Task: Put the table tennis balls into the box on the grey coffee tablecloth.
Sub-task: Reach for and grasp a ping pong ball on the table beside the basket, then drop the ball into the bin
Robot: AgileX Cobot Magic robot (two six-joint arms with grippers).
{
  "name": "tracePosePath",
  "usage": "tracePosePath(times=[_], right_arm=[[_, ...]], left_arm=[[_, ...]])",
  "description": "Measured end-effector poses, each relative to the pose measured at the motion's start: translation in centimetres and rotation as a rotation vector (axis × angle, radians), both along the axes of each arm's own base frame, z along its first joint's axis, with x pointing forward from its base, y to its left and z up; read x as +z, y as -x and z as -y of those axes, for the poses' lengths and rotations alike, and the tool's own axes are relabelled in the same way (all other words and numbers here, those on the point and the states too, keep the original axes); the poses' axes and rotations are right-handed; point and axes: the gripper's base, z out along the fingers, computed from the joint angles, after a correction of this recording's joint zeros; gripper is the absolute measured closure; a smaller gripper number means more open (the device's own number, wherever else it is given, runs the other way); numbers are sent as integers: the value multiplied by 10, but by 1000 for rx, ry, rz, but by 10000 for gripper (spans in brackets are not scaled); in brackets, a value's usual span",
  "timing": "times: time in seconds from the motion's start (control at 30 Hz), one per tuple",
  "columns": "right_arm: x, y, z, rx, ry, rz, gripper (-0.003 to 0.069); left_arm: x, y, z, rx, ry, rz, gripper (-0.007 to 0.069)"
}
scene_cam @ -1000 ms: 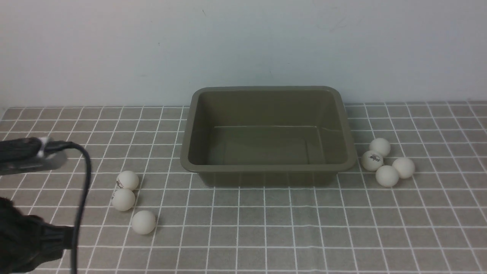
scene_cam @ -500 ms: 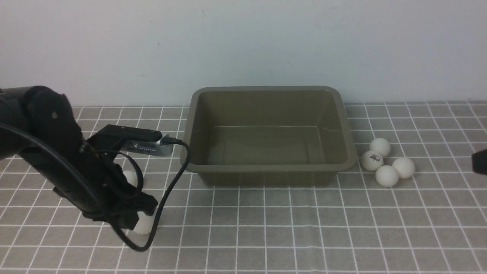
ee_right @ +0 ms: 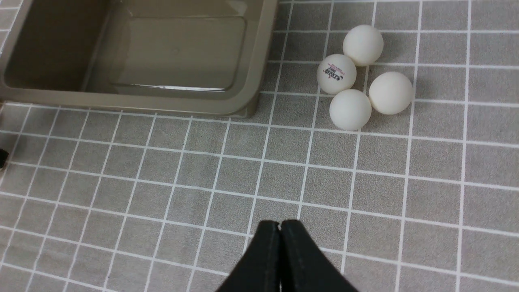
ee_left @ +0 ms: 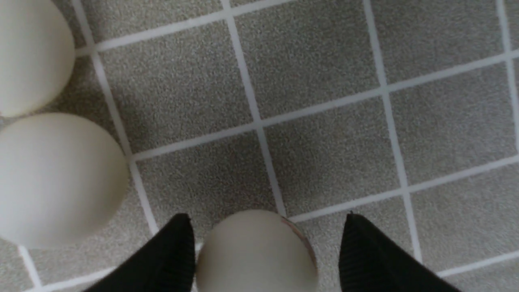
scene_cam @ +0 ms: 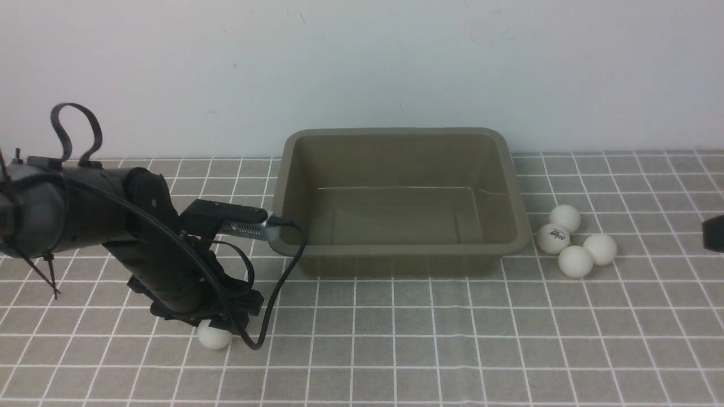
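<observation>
The olive-brown box [scene_cam: 396, 249] stands empty at the back middle of the grey coffee tablecloth [scene_cam: 452, 339]. My left gripper [scene_cam: 223, 325] is down at the front left, open, its black fingers [ee_left: 365, 259] on either side of one table tennis ball [ee_left: 255, 251], which also shows in the front view [scene_cam: 214, 337]. Two more balls [ee_left: 56, 178] [ee_left: 32, 56] lie just beside it, hidden behind the arm in the front view. Several balls [scene_cam: 576, 261] cluster right of the box. My right gripper [ee_right: 279, 223] hangs shut and empty, short of that cluster [ee_right: 350, 109].
A black cable [scene_cam: 277, 294] loops from the left wrist camera [scene_cam: 243, 223] down to the cloth, close to the box's left front corner. The pale wall [scene_cam: 362, 68] rises right behind the box. Only a dark tip of the right gripper [scene_cam: 714, 233] shows at the front view's right edge.
The left arm swung in from the left edge and came down over the left group of balls, and its jaws opened around the nearest one. The right gripper's tip appeared at the right edge.
</observation>
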Motion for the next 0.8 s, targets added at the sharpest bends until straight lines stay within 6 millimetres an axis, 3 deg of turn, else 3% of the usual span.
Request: tracePosePath(times=[0.03, 0.17, 0.3, 0.43, 0.5, 0.57, 0.7, 0.8], right_arm=[[0, 0, 0, 2, 5, 3, 673], [0, 0, 4, -19, 41, -2, 673], [-7, -6, 13, -106, 102, -51, 673], [-26, -28, 24, -203, 155, -162, 673], [-36, -43, 27, -227, 148, -203, 673], [-44, -62, 27, -235, 135, -210, 668], [-53, -97, 26, -219, 109, -211, 616], [-78, -141, 25, -199, 79, -272, 491]], left_arm=[[-1, -1, 0, 2, 2, -7, 283], [10, -3, 3, -4, 16, -42, 279], [64, -16, 15, -27, 76, 50, 279], [119, -26, 42, -101, 135, 182, 279], [134, -33, 58, -140, 154, 233, 279], [137, -41, 72, -167, 164, 260, 279], [124, -57, 92, -195, 168, 265, 279], [98, -76, 104, -193, 160, 213, 278]])
